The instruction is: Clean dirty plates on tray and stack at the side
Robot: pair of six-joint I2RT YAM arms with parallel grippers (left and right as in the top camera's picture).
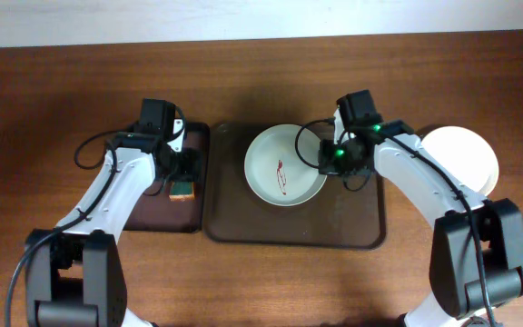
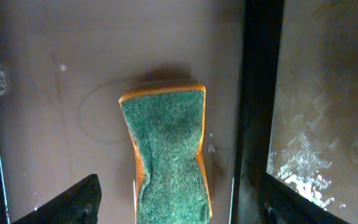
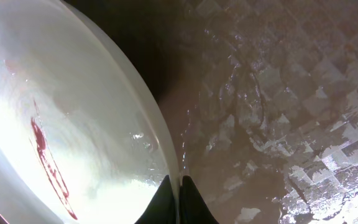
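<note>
Plate (image 1: 286, 164) with a dark-red smear (image 1: 281, 171) is held mid-frame just above the tray (image 1: 261, 227), its right rim pinched by the right fingers (image 3: 194, 208), while the left fingers (image 2: 67, 202) straddle the sponge (image 2: 166, 155), spread for a grasp.

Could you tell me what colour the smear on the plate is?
The smear is dark red; right wrist view shows it best.
</note>
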